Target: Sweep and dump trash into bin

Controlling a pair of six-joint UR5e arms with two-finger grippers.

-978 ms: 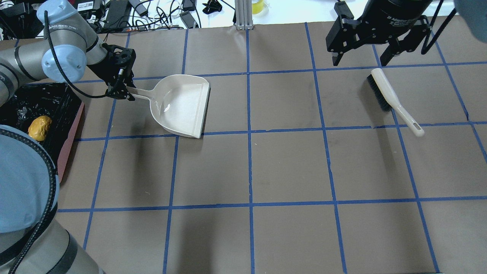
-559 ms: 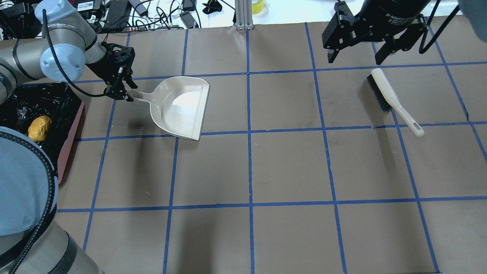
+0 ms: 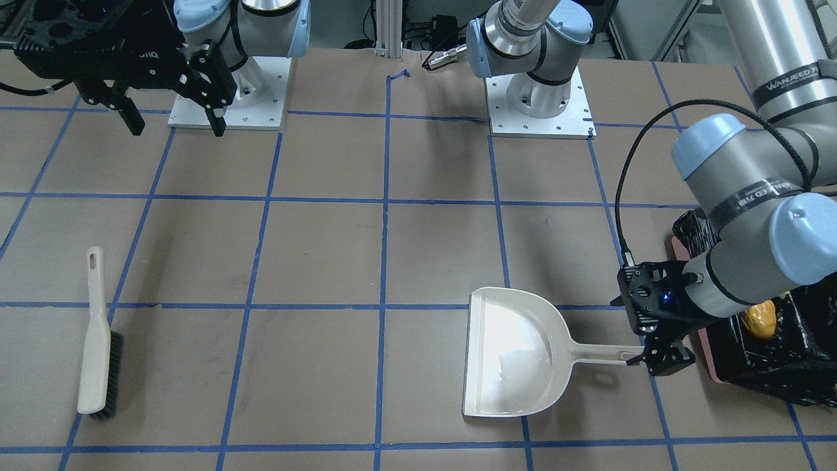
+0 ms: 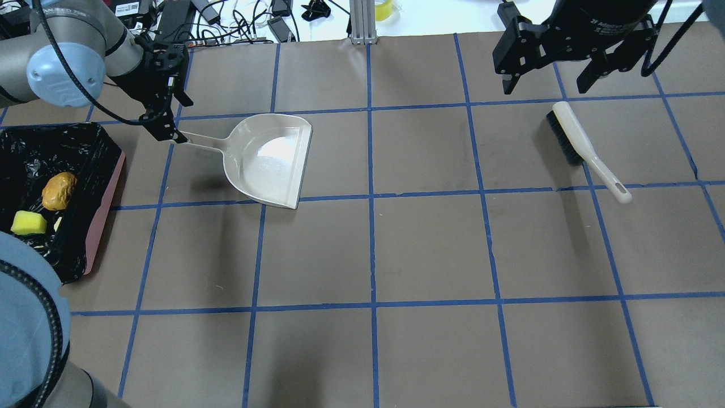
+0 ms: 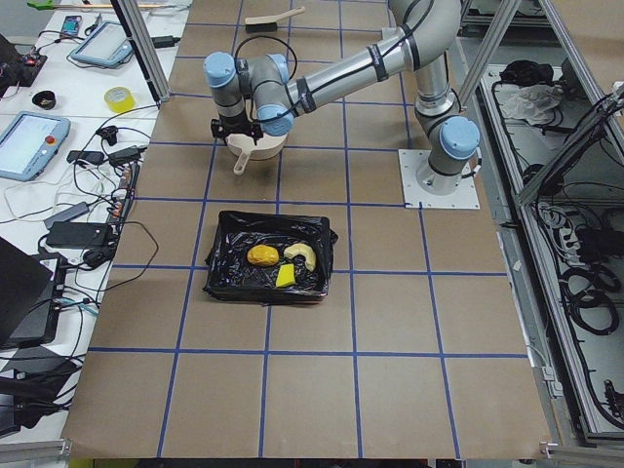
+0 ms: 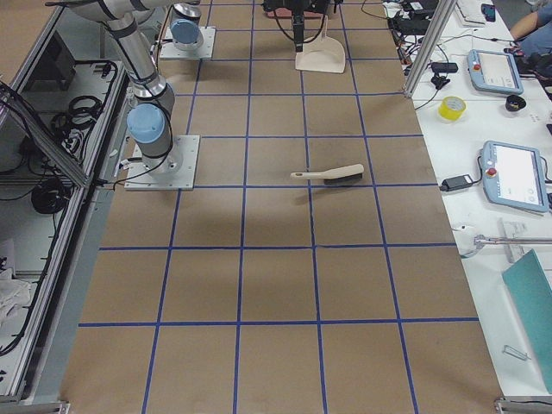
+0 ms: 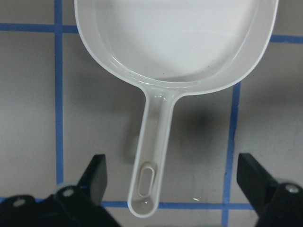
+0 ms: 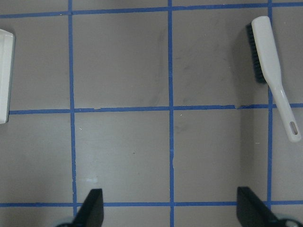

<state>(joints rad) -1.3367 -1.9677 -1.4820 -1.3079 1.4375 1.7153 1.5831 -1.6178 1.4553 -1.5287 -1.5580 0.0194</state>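
The bin (image 4: 109, 187), a pink tray lined with a black bag, sits at the table's left edge. Trash lies inside it: an orange-yellow lump (image 4: 59, 191), a yellow-green wedge (image 4: 28, 222) and a cream crescent (image 5: 303, 253). The off-white dustpan (image 4: 273, 158) lies flat on the table. My left gripper (image 4: 174, 120) is open over the handle's end (image 7: 152, 161), fingers wide apart and clear of it. My right gripper (image 4: 544, 88) hangs open above the table's back right, near the brush (image 4: 583, 147).
The brush (image 3: 98, 347) lies alone on the brown gridded table with its bristles sideways. Cables and boxes crowd the bench beyond the table's far edge (image 4: 226, 22). The arm bases (image 3: 539, 104) stand at the robot's side of the table.
The dustpan went from tilted to flat on the table. My left gripper let go of its handle and rose straight up off it. The left arm moved off the bin, uncovering the wedge.
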